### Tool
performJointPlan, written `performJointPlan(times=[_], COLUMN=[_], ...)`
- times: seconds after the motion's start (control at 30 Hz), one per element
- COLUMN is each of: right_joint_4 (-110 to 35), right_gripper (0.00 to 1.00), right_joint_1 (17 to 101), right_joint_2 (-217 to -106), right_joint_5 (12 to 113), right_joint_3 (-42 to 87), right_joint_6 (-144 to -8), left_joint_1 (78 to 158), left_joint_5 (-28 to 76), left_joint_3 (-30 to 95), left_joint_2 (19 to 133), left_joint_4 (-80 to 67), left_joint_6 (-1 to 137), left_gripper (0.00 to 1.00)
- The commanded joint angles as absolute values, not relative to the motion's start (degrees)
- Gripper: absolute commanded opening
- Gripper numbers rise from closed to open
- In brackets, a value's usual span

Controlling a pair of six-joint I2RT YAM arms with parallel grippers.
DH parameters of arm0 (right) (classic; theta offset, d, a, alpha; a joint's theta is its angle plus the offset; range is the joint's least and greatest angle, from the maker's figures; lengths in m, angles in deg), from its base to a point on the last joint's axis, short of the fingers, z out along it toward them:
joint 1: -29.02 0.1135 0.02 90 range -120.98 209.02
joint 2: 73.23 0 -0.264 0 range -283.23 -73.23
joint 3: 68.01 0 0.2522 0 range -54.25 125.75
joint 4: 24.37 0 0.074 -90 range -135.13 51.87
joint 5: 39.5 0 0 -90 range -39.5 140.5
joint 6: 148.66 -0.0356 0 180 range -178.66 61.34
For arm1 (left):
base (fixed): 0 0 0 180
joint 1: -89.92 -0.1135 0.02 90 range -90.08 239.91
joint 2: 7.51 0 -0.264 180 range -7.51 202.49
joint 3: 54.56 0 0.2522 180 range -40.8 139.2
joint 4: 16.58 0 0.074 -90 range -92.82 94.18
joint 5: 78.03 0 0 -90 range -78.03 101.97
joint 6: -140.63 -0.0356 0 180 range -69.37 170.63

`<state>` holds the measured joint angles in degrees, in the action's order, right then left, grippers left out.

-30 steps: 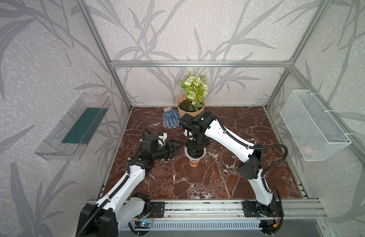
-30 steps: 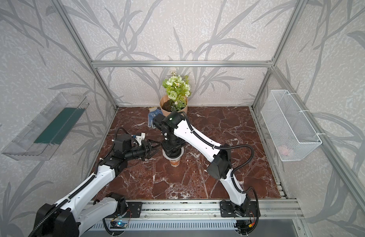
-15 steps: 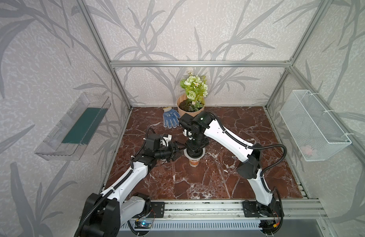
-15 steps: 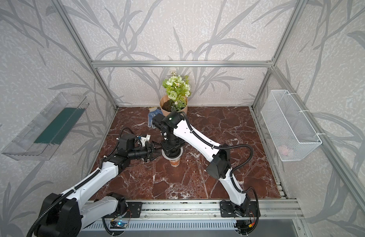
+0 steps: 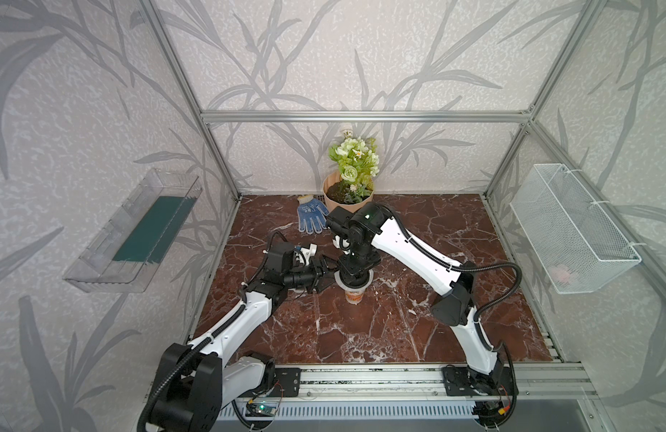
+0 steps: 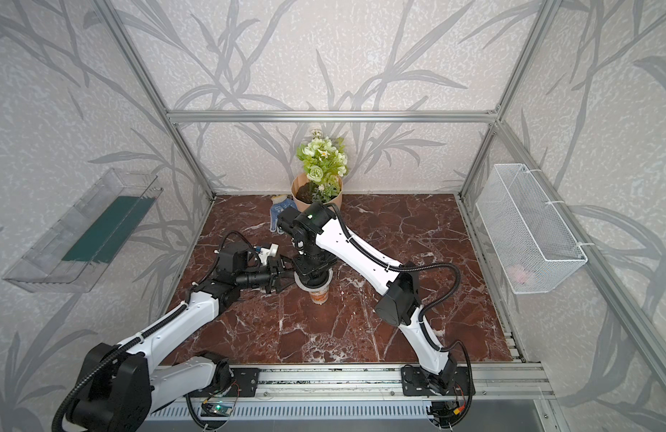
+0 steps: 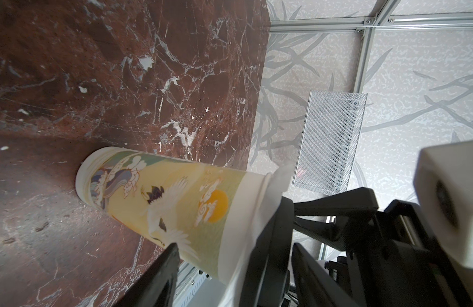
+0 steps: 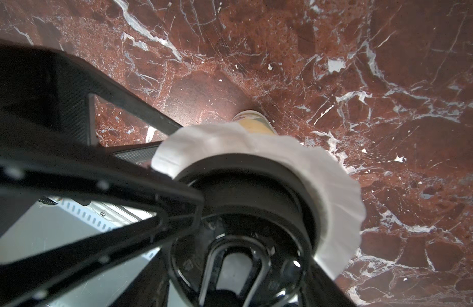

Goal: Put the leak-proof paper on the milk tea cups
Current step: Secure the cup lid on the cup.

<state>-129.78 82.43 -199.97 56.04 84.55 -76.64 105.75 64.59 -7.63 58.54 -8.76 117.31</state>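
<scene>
Red-brown marble tabletop (image 5: 398, 318), centre: a tall white paper cup with orange print (image 5: 353, 295) stands upright, a thin whitish round paper sheet (image 8: 336, 191) draped over its mouth. Right gripper (image 8: 256, 231) clamps its jaws on a black round plastic lid (image 8: 243, 162) atop the sheet. Left gripper (image 5: 332, 275) hovers beside the rim, jaws apart.

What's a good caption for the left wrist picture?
Leak-proof paper draped over the crane-printed cup, black lid on top.

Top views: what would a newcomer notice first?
Both arms meet at the milk tea cup mid-table: the right gripper holds a black lid on its mouth, the leak-proof paper frilling out beneath. The left gripper stands open beside it; a flower pot sits at the back.
</scene>
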Motion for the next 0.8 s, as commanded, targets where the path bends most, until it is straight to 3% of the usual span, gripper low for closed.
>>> performJointPlan(times=[0.0,0.23,0.77], right_joint_4=[-134.1,-134.1,-134.6], right_gripper=[0.67,0.67,0.7], right_joint_1=[82.3,82.3,82.3], right_joint_2=[-203.6,-203.5,-202.9], right_joint_5=[56.6,56.5,55.4], right_joint_3=[84.0,84.0,85.0], right_joint_6=[-76.0,-75.9,-75.8], left_joint_1=[106.6,107.3,107.2], left_joint_5=[67.0,67.5,64.5], left_joint_3=[-7.1,-6.9,-3.2], left_joint_2=[59.8,61.9,64.7], left_joint_4=[-12.2,-13.9,3.7], left_joint_6=[118.8,119.2,110.8], left_gripper=[0.71,0.7,0.59])
